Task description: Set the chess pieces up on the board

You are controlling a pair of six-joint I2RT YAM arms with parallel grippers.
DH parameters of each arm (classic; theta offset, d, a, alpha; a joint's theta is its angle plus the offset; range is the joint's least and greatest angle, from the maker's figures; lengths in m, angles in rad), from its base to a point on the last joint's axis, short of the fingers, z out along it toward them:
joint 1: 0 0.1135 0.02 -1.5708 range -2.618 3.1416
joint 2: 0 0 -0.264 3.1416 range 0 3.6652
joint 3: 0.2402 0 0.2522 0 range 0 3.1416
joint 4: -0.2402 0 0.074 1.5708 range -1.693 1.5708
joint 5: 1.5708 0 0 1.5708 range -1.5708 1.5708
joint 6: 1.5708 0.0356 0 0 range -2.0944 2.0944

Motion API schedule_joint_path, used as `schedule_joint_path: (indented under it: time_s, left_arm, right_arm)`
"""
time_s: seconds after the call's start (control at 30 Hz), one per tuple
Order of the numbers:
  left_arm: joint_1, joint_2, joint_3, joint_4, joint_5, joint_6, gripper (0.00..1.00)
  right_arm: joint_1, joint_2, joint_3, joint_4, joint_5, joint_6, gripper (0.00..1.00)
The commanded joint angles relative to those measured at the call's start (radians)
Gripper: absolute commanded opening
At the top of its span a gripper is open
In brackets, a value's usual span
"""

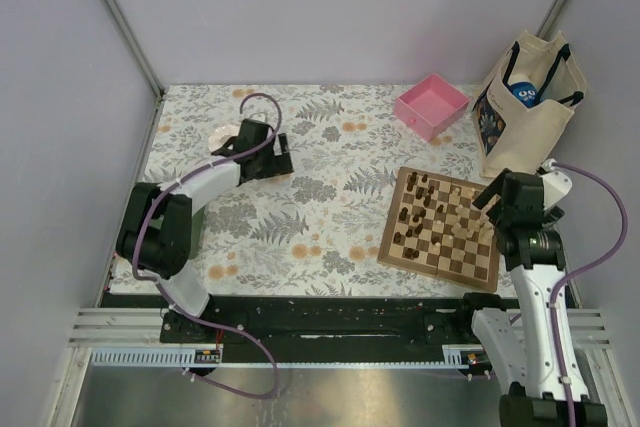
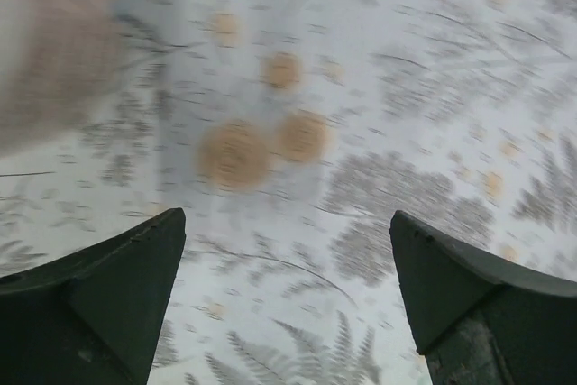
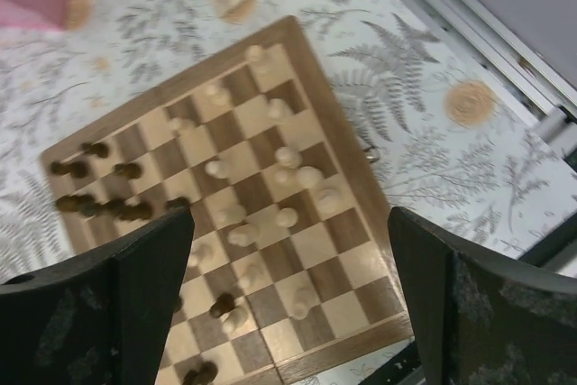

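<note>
- The right gripper (image 3: 290,215) has its two dark fingers (image 3: 135,295) spread wide, with nothing between them.
- It hangs over the right-hand part of the chessboard (image 3: 332,123), and the chequered squares show in the gap between its fingers.
- The pale tan chessmen (image 3: 288,158) stand scattered and unevenly spaced across the squares below this gripper.
- The dark brown chessmen (image 3: 99,205) are bunched near the opposite edge of the board, and a few more dark ones (image 3: 221,306) stand among the pale ones by the left finger.
- In the top view the board sits slightly askew on the right side of the table, in front of the right arm.
- The table is covered with a fern-and-flower patterned cloth (image 1: 320,207).
- A pink square tray (image 1: 432,105) lies beyond the board, apart from it.
- A cream tote bag with dark handles (image 1: 530,117) stands upright to the right of the tray, near the board's far right corner.
- The left gripper (image 2: 287,215) is also spread wide and holds nothing; only the patterned cloth shows between its fingers.
- It is low over the far left of the table, well apart from the board.
- A pale blurred thing (image 2: 45,42) lies just beside the left gripper; what it is cannot be told.
</note>
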State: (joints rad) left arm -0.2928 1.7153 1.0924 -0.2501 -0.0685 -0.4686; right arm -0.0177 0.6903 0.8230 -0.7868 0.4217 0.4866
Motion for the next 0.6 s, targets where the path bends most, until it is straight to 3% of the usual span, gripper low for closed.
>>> schedule_joint_path:
  time_s: [0.0,0.13,0.27,0.47,0.57]
  left_arm:
    - [-0.158,-0.140,0.029,0.050,0.038,0.035,0.99]
    - [-0.230,-0.161,0.017,0.129,0.139,-0.004,0.99]
    - [-0.279,-0.109,0.032,0.201,0.268,-0.056,0.99]
    - [-0.347,-0.037,0.032,0.280,0.320,-0.116,0.99]
    - [-0.358,-0.026,0.011,0.302,0.320,-0.145,0.99]
  right_arm:
    - [-0.126,0.090,-0.007,0.020,0.017,0.049,0.99]
    - [-0.318,0.190,0.056,0.047,-0.114,0.052,0.99]
    - [-0.500,0.311,0.047,0.132,-0.372,0.056,0.98]
    - [-0.587,0.437,-0.031,0.250,-0.529,0.087,0.99]
    - [-0.590,0.449,-0.077,0.305,-0.488,0.090,0.99]
